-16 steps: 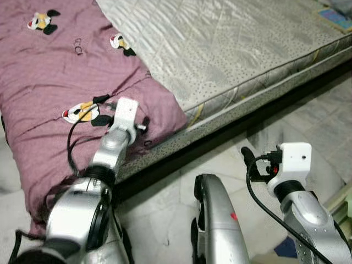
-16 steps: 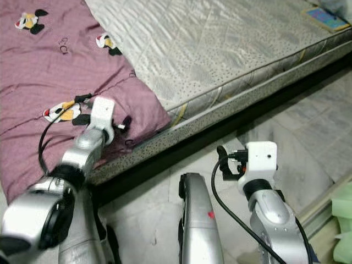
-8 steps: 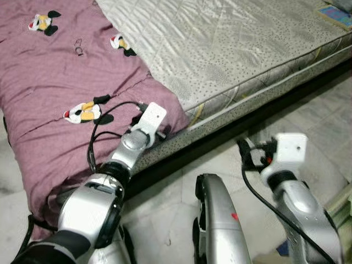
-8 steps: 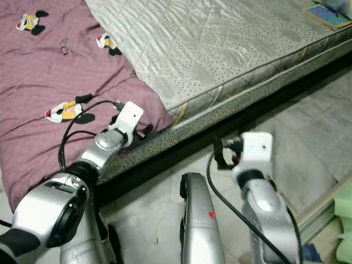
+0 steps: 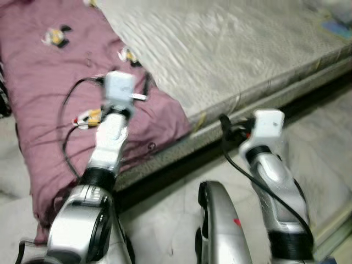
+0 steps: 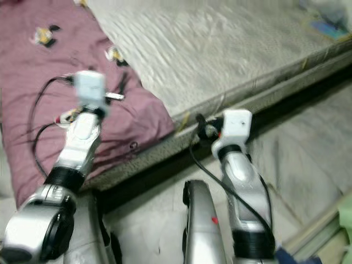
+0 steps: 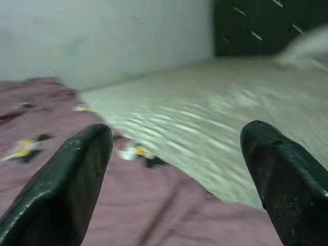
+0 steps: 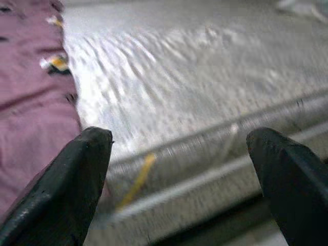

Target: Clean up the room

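both pairs of fingers gape empty, the left gripper (image 7: 174, 169) raised over the purple blanket (image 5: 49, 104) on the bare mattress (image 5: 220, 49), the right gripper (image 8: 179, 169) facing its edge; judging so, grasping the blanket comes next.

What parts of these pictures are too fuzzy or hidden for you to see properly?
- Cartoon patches on the purple blanket: head views, motion blur, so the figures can't be told.
- Flat blue thing at the far corner of the mattress: blurred and cut by the picture's edge.
- Under the bed: dark shadow.
- Pale object on the mattress: left wrist view, blurred, cut off.
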Available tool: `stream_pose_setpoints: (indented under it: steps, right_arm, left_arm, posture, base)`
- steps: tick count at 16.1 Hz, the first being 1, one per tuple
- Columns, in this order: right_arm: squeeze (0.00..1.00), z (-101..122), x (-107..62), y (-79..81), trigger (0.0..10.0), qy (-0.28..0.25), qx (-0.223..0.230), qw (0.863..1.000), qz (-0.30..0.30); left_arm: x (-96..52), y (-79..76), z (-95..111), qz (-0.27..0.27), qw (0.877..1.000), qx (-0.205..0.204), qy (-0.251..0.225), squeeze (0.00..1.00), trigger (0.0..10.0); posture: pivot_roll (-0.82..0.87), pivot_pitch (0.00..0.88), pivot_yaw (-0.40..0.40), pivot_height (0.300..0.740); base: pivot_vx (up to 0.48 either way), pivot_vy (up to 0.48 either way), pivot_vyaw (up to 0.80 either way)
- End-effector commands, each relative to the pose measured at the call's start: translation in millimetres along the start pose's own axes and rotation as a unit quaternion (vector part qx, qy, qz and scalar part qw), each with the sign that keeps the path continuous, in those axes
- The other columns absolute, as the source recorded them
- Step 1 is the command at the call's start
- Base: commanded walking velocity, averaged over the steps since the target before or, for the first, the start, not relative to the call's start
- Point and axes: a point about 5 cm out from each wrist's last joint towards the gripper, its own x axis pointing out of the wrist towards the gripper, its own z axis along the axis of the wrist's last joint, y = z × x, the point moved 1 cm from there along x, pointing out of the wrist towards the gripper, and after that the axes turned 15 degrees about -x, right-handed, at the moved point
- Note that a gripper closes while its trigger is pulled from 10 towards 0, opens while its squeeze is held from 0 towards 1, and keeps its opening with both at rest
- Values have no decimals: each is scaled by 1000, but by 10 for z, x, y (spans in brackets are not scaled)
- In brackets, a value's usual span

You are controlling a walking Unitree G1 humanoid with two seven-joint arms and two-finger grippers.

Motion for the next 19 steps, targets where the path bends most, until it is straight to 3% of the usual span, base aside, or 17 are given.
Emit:
stream_pose_setpoints:
  steps: [1,4,7,8,13,19]
  right_arm:
    - [0,-15,58,46,10000,-4,-4,1000,3]
    - [0,25,249,148,10000,-24,13,1000,12]
    - [0,35,287,185,10000,-45,22,999,20]
    - [0,29,297,184,10000,-49,21,998,19]
    - [0,114,430,169,10000,-79,32,996,14]
    - [0,144,473,114,10000,-92,29,995,-4]
  left_arm:
    - [-72,158,17,40,999,-21,-3,0,10000]
    - [-555,513,-64,103,994,-20,10,0,10000]
    - [-869,596,-51,112,993,-24,2,0,10000]
    - [-913,611,-50,120,992,-27,7,0,10000]
    - [-806,542,32,103,994,-37,8,0,10000]
    - [-788,497,-5,89,995,-32,30,0,10000]
  posture:
    - [-83,0,-21,500]
    - [-28,0,-38,500]
    - [-5,0,-42,500]
    - [-2,0,-41,500]
    - [-11,0,-24,545]
    - [-21,0,-8,595]
  base:
    - [0,0,0]
    - [0,0,0]
    - [0,0,0]
    - [0,0,0]
    - [0,0,0]
    - [0,0,0]
